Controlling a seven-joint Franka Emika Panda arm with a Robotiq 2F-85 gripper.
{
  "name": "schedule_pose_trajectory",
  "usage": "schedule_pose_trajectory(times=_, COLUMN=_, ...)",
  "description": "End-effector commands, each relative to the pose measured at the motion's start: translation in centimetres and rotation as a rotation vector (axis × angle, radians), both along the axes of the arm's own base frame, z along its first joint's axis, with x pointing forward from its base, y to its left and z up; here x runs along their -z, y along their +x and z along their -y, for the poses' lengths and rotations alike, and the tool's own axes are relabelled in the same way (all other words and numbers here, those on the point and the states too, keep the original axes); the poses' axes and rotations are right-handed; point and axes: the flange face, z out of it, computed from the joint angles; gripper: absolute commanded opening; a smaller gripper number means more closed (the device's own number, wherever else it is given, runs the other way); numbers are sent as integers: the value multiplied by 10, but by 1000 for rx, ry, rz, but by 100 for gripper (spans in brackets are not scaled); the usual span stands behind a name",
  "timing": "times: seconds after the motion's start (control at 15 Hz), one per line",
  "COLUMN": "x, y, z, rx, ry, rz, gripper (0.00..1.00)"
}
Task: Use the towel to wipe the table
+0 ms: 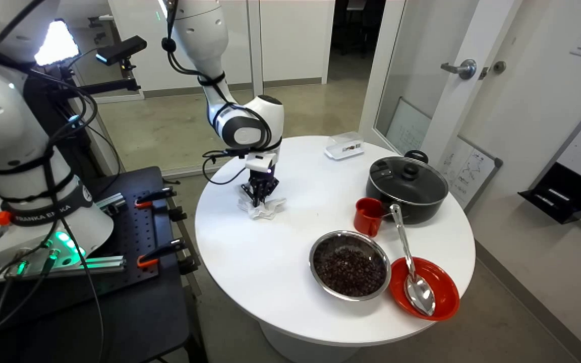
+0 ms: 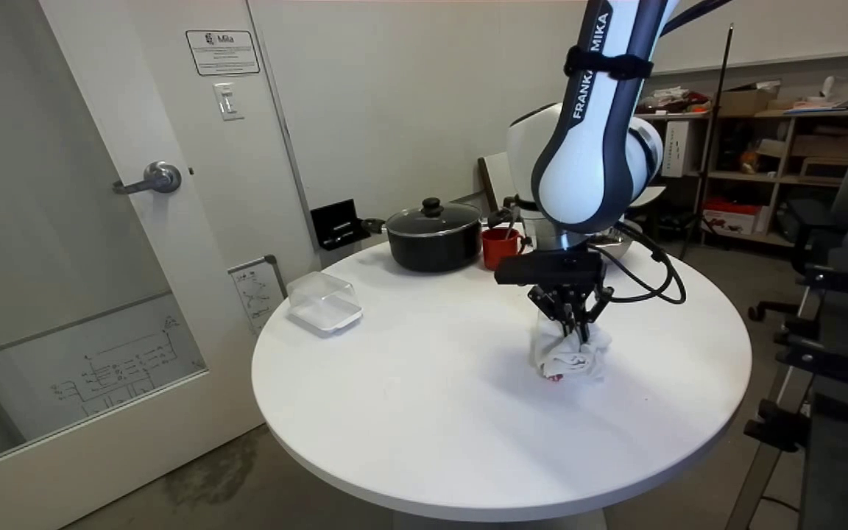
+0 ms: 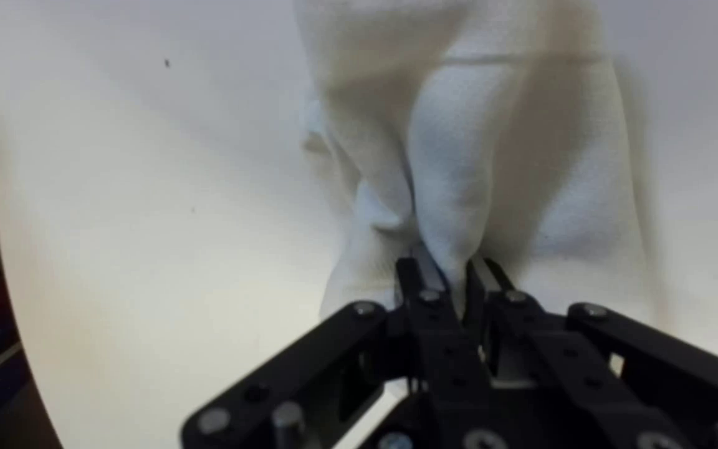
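Observation:
A crumpled white towel (image 1: pixel 266 209) lies on the round white table (image 1: pixel 270 272), on the side nearer the robot base. The towel also shows in an exterior view (image 2: pixel 567 359), with a small reddish spot at its lower edge. My gripper (image 1: pixel 256 201) points down at the table. In the wrist view the gripper (image 3: pixel 449 260) has its fingers closed on a pinched fold of the towel (image 3: pixel 452 168). The rest of the towel spreads out around the fingers against the tabletop. A small dark speck (image 3: pixel 167 63) lies on the table beside the towel. The towel's underside is hidden.
A black lidded pot (image 1: pixel 406 186), a red mug (image 1: pixel 368 217), a metal bowl (image 1: pixel 315 269) of dark pieces, and a red dish (image 1: pixel 447 297) with a metal spoon (image 1: pixel 420 295) stand across the table. A clear plastic container (image 2: pixel 324 302) stands near the table's edge by the door.

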Motion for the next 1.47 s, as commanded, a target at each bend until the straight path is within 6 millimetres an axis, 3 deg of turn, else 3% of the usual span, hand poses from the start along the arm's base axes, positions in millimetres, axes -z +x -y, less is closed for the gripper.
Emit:
schedule_pose_trajectory(times=0.0, x=21, y=-3, z=85, rx=122, ry=-103, rz=-8, gripper=3)
schedule_pose_trajectory(times=0.27, x=21, y=-9, z=162, rx=255, ry=-176, rz=-11, gripper=3)
schedule_pose_trajectory(times=0.4, x=22, y=-9, z=177, rx=282, ry=-181, rz=-8, gripper=3)
schedule_pose_trajectory(times=0.53, x=21, y=-6, z=171, rx=279, ry=-163, rz=1, gripper=3)
schedule_pose_trajectory(times=0.87, x=18, y=2, z=107, rx=157, ry=-120, rz=35, gripper=3)
schedule_pose_trajectory(times=1.2, x=18, y=-5, z=3, rx=-82, ry=-69, rz=60, gripper=3)
schedule_pose_trajectory(times=1.4, x=20, y=-15, z=-48, rx=-214, ry=-55, rz=64, gripper=3)
